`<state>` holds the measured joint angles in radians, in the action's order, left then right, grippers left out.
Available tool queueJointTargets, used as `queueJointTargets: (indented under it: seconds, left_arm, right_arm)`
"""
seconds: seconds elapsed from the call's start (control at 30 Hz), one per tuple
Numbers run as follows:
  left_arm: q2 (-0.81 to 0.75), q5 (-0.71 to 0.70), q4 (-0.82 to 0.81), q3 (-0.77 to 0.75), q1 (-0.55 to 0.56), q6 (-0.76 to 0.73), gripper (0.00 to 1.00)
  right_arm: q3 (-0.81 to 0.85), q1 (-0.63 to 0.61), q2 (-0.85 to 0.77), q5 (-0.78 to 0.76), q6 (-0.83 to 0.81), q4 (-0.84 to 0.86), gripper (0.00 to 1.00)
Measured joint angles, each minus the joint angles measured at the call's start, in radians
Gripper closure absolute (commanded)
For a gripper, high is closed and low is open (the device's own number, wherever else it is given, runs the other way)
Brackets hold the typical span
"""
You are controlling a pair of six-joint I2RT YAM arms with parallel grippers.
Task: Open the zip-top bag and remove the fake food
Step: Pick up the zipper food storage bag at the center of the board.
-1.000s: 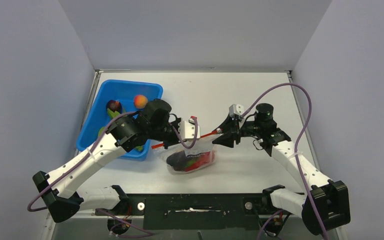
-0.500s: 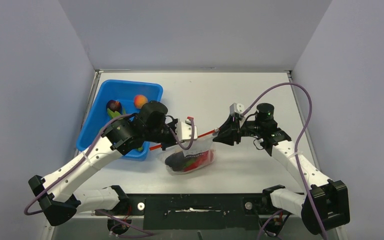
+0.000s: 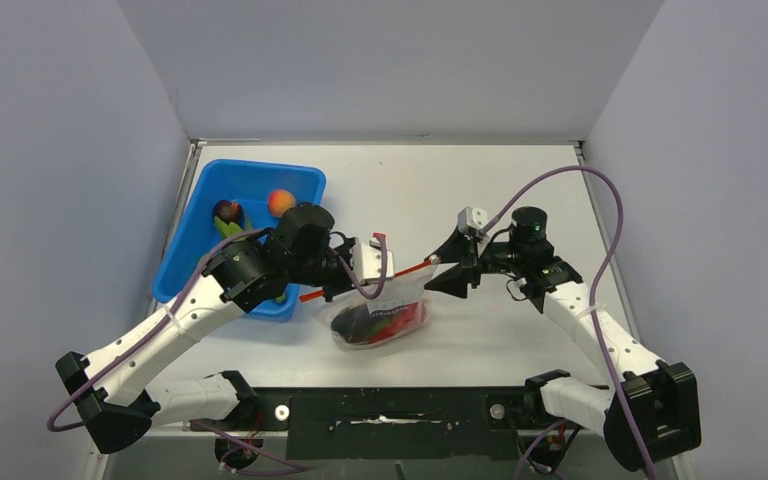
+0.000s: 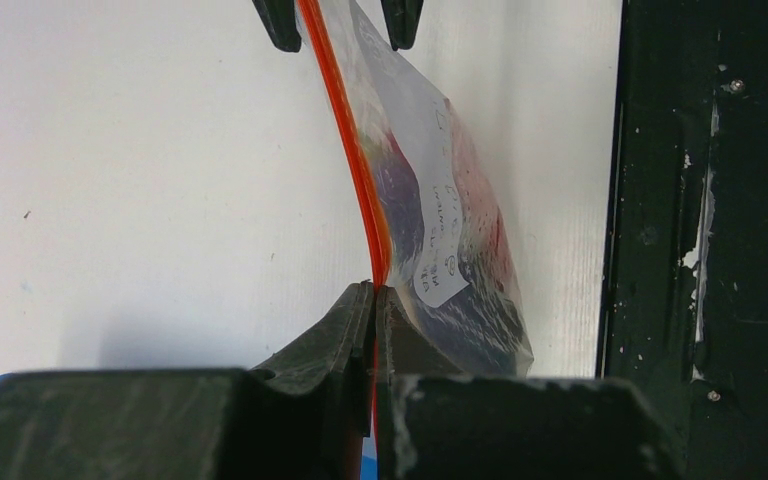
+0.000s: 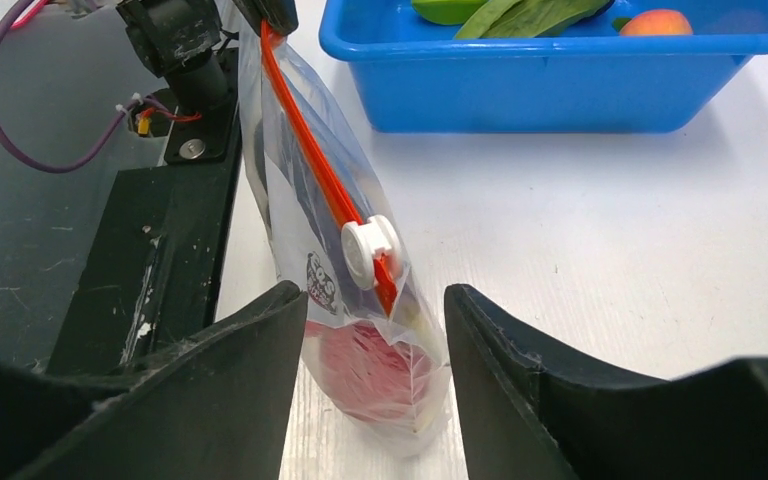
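Note:
The zip-top bag (image 3: 385, 315) hangs from its orange-red zipper strip (image 3: 400, 272) above the table, with its bottom resting on it. The fake food (image 3: 375, 322), red, dark and green pieces, lies inside it. My left gripper (image 3: 334, 286) is shut on the strip's left end, which shows clearly in the left wrist view (image 4: 374, 288). My right gripper (image 3: 442, 266) is open around the bag's right end. In the right wrist view the white slider (image 5: 368, 250) and a red piece (image 5: 375, 372) sit between its fingers (image 5: 260, 340) without touching them.
A blue bin (image 3: 200, 250) stands at the left behind my left arm, holding an orange-pink peach (image 3: 281, 203), green pods (image 5: 505, 12) and a dark piece (image 3: 226, 211). The black base rail (image 3: 390, 405) runs along the near edge, just in front of the bag.
My left gripper has pulled the strip's end a little to the left, and the bag has followed. My right gripper's fingers now look wider apart around the bag's right end.

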<state>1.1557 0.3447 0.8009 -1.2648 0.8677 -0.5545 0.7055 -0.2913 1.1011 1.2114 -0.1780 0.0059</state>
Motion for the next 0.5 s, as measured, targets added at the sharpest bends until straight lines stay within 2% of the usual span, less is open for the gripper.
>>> queueJointTargets:
  seconds: [0.07, 0.2, 0.27, 0.5]
  left_arm:
    - [-0.003, 0.001, -0.005, 0.003, 0.000, 0.001, 1.00]
    - [-0.006, 0.003, -0.006, 0.004, 0.000, 0.001, 1.00]
    - [-0.009, 0.003, -0.009, 0.005, 0.000, 0.002, 1.00]
    - [-0.019, 0.003, -0.021, 0.020, 0.000, 0.005, 1.00]
  right_arm:
    - [0.000, -0.005, 0.000, -0.001, -0.008, 0.000, 0.51]
    - [0.011, -0.005, 0.011, 0.003, -0.027, 0.000, 0.66]
    - [0.019, -0.005, 0.018, 0.006, -0.026, 0.004, 0.69]
    - [0.016, -0.005, 0.023, 0.016, 0.041, 0.107, 0.91]
